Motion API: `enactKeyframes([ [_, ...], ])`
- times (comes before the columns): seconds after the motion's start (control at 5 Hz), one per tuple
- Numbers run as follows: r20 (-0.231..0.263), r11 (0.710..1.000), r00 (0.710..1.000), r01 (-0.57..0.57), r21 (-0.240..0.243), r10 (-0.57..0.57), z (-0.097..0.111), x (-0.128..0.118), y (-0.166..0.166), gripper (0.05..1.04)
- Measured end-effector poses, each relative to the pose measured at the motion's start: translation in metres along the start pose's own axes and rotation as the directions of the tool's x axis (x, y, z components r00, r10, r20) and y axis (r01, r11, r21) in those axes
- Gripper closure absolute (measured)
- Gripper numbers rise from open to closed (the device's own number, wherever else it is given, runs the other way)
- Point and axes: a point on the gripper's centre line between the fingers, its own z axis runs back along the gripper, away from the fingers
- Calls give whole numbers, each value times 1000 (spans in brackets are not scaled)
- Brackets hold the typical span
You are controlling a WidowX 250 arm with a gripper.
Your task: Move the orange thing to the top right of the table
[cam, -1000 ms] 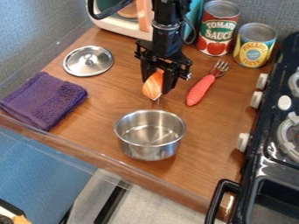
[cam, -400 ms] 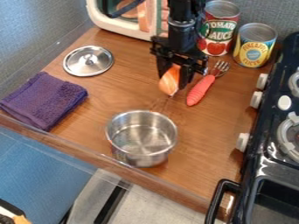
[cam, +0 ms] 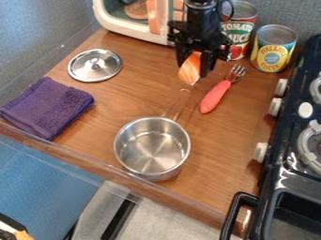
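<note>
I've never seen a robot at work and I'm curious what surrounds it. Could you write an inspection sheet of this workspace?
Surface: brown wooden tabletop; spills, nothing seen.
Job's things: orange-and-white piece, held in the gripper.
Clutter: metal saucepan near the front edge, lid, purple cloth, red-handled fork, tomato can, pineapple can.
Gripper: closed on the piece.
Cables: black loop beside the arm.
Surroundings: black stove at picture right, grey wall behind.

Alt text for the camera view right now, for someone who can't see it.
Black gripper holding an orange piece over a wooden counter, near the handle of a steel pot. Red fork and cans at view right; lid and purple towel at view left.
</note>
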Motion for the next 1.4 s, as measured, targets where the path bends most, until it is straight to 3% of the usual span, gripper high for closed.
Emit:
enactKeyframes([
  [0.2,-53,1000,999,-9,4,10,-23,2,1,503],
  [0.6,-60,1000,998,-14,18,15,-35,19,6,455],
  [0.8,-88,1000,996,5,-15,-6,-42,13,4,165],
  [1.0,-75,999,997,4,-50,-8,-26,12,5,73],
  [1.2,-18,999,1000,-13,-50,12,18,15,12,76],
  [1.4,-1,999,1000,-21,-38,21,34,11,15,83],
])
